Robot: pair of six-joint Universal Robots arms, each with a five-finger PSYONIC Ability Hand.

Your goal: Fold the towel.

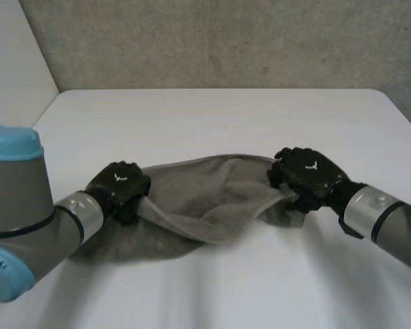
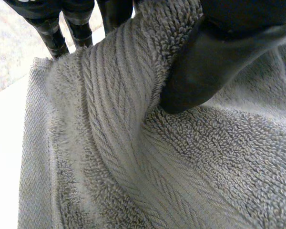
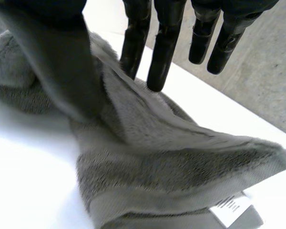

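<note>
A grey terry towel (image 1: 198,199) lies bunched across the near middle of the white table (image 1: 212,116). Its front edge sags between my two hands. My left hand (image 1: 120,181) is at the towel's left end. In the left wrist view its thumb (image 2: 205,71) presses a raised fold of towel (image 2: 133,167) against the fingers (image 2: 52,33) behind it. My right hand (image 1: 308,171) is at the right end. There the towel (image 3: 157,167) rises between the thumb (image 3: 62,62) and the straight fingers (image 3: 157,52), which touch its far side.
A white label (image 3: 231,207) sticks out of the towel's edge below my right hand. A grey wall (image 1: 226,41) stands behind the table's far edge. Bare tabletop stretches beyond the towel and in front of it.
</note>
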